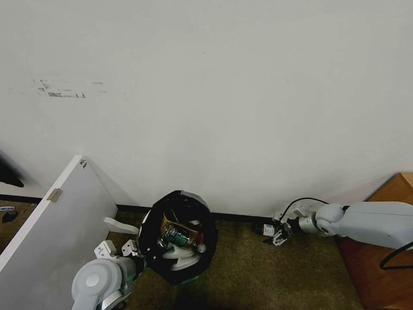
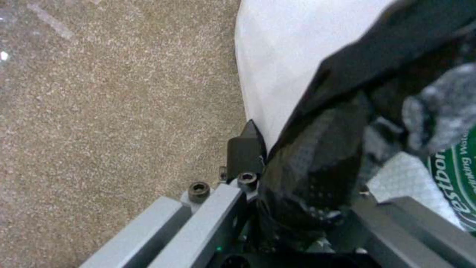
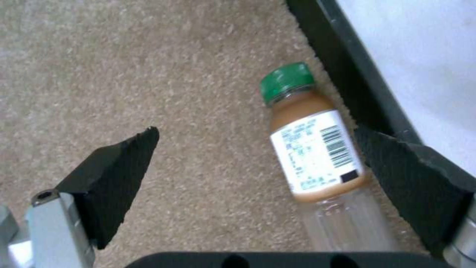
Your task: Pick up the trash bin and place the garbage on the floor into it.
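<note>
Head view: we're holding the trash bin (image 1: 180, 237) with our left gripper (image 1: 138, 258), clamped on its black-lined rim, mouth tilted toward us. The bin is sitting just off the black baseboard (image 1: 241, 216), between the white panel (image 1: 51, 224) and our right gripper (image 1: 279, 236). A green-labelled bottle (image 1: 177, 237) and white slippers (image 1: 183, 254) are lying inside. The right gripper is hanging low over the carpet (image 1: 258, 267), close to the baseboard, well to the right of the bin.

Left wrist view: our fingers (image 2: 245, 149) are pinching the bin's (image 2: 288, 48) wall and folded bag (image 2: 317, 156), one finger outside, one inside.

Right wrist view: this is what the head view isn't resolving. A green-capped bottle (image 3: 315, 149) is lying on the carpet (image 3: 148, 74) right beside the baseboard (image 3: 347, 70), long axis roughly parallel to it, cap pointing away from the wrist. Our fingers (image 3: 119, 178) are spread wide, straddling the bottle, not touching. It's sitting off-centre, nearer the baseboard-side finger, so we judge the right arm needs to shift toward the baseboard before closing across the body.
</note>
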